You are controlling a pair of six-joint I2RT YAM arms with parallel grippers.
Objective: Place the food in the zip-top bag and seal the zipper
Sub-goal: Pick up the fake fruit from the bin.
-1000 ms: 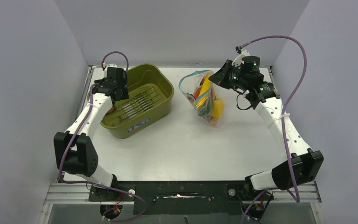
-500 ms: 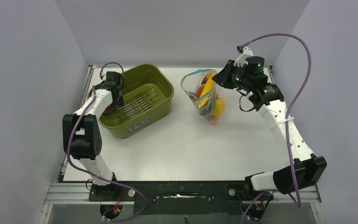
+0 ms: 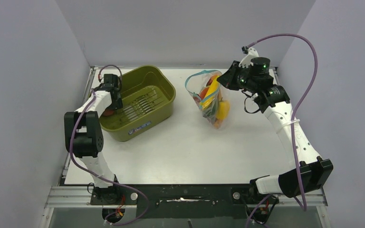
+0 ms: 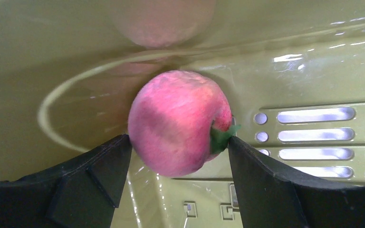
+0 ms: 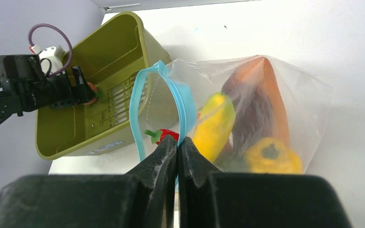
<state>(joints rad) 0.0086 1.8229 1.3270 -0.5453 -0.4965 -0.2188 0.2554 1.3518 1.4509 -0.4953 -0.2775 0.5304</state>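
A pink peach (image 4: 178,121) lies at the left wall inside the olive bin (image 4: 52,57); it also shows in the top view (image 3: 108,112). My left gripper (image 4: 179,142) reaches down into the bin (image 3: 164,78), and its fingers touch the peach on both sides. The clear zip-top bag (image 3: 212,102) stands at the back centre-right with its mouth open. It holds a yellow pepper (image 5: 271,154), a yellow piece (image 5: 214,126), an orange piece (image 5: 266,85) and a red chilli (image 5: 167,135). My right gripper (image 5: 177,140) is shut on the light-blue zipper (image 5: 135,109) and holds the mouth up (image 3: 223,80).
The olive bin's slotted floor (image 4: 313,135) holds nothing else that I can see. The left side wall is close behind the left arm (image 3: 83,137). The purple cable (image 3: 309,57) loops above the right arm. Bare white table (image 3: 185,147) lies between bin and bag.
My left gripper has dropped from over the bin's left rim to the peach at the left wall, and its elbow has folded upward. My right gripper has shifted slightly right with the bag mouth.
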